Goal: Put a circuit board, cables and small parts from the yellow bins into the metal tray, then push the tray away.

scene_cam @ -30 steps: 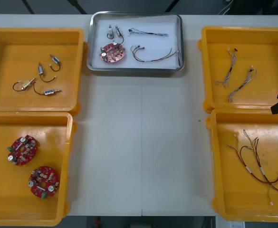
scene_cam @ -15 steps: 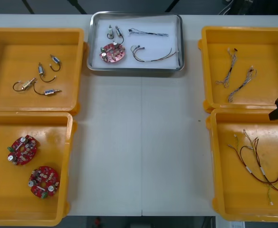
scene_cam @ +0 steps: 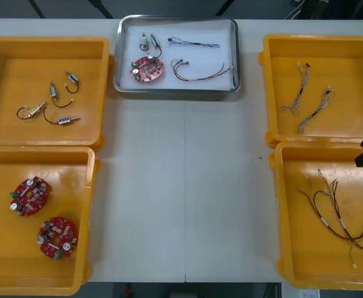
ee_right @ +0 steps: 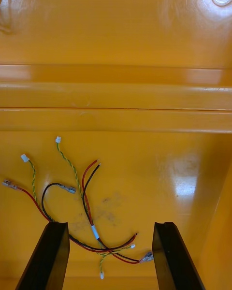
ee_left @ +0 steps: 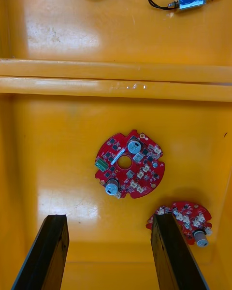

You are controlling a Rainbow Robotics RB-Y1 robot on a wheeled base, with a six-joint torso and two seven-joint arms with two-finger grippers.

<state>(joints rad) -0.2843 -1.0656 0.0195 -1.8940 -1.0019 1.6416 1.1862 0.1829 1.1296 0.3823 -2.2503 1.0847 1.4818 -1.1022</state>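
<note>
1. The metal tray (scene_cam: 176, 92) sat at the far middle of the table (scene_cam: 187, 186), well apart from both grippers. It held a round red circuit board (scene_cam: 147, 68), two small metal parts (scene_cam: 148, 42) and two cables (scene_cam: 200, 69).
2. The right gripper (ee_right: 110, 227) hung over the near right bin (ee_right: 193, 174). Its fingers were spread wide and pinched nothing.
3. Red and yellow cables (ee_right: 87, 193) lay loose on that bin's floor. They ran from between the fingertips outward beyond them.
4. Past the wall ahead of the right fingertips stood the far right bin (scene_cam: 342, 62), with twisted cables (scene_cam: 308, 93) inside.
5. The left gripper (ee_left: 108, 217) hung over the near left bin (ee_left: 58, 150), fingers likewise apart and gripping nothing.
6. The farther board (ee_left: 129, 164) lay just beyond the fingertips, between their lines. A second board (ee_left: 183, 222) lay just beside one finger (ee_left: 169, 251).
7. Beyond the wall ahead of the left gripper, the far left bin (ee_left: 72, 24) held a small metal part (ee_left: 193, 0) with a black lead.
</note>
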